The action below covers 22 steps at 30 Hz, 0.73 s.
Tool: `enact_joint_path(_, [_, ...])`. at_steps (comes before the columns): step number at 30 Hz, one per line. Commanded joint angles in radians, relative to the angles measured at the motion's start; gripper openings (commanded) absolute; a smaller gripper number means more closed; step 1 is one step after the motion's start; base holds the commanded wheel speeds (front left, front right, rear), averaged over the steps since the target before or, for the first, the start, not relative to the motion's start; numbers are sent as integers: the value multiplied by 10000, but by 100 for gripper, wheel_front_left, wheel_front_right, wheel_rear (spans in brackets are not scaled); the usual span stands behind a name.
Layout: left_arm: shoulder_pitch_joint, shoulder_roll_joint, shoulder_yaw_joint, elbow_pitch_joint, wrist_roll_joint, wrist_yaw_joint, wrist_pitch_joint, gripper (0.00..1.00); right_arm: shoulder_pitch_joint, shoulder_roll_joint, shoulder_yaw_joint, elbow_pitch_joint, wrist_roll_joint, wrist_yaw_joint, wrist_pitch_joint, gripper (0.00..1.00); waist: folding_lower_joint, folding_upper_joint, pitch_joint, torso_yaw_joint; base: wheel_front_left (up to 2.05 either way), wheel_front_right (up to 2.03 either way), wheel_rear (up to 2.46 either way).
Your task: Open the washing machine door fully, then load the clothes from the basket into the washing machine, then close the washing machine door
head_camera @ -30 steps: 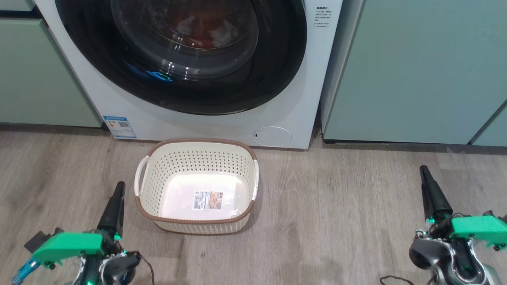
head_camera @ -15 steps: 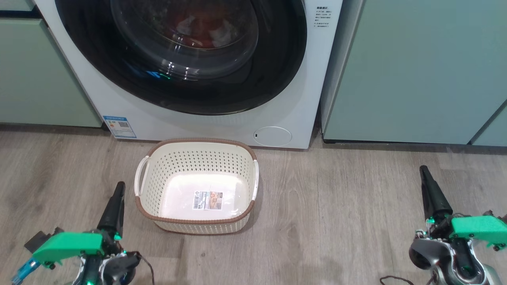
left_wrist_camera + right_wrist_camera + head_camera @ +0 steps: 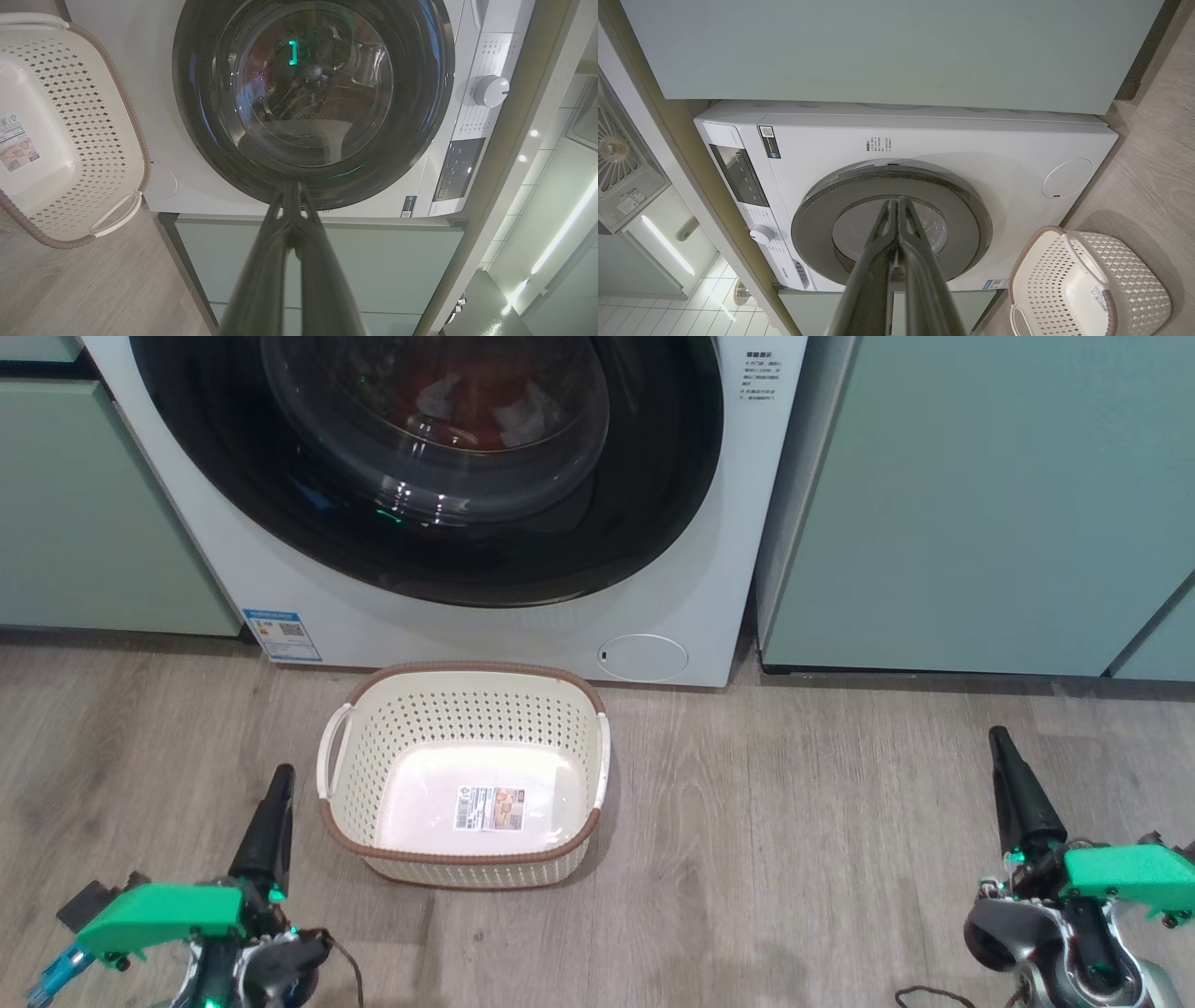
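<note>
The washing machine stands white against the wall, and the washing machine door with its glossy black rim is shut against the front. Red and white clothes show dimly through the glass bowl. The cream basket sits on the floor in front of the machine, with a label sticker on its bare floor. My left gripper is shut, low at the basket's left. Far to the right, my right gripper is shut too. Both hold nothing. The wrist views look along the shut left gripper and right gripper at the door.
Pale green cabinets flank the machine on the left and right. Grey wood floor spreads between the basket and my right arm. A white dial sits on the control panel.
</note>
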Motion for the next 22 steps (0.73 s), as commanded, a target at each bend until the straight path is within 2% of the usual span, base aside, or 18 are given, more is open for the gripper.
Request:
enact_joint_path(1, [-562, 47, 369, -292, 77, -94, 54, 0, -503, -37, 170, -321, -72, 2, 81, 0, 0, 0, 0, 0, 0, 0, 0])
enact_joint_path(22, [-564, 35, 385, -291, 91, -94, 67, 0, -504, -26, 153, -320, -85, 2, 94, 0, 0, 0, 0, 0, 0, 0, 0])
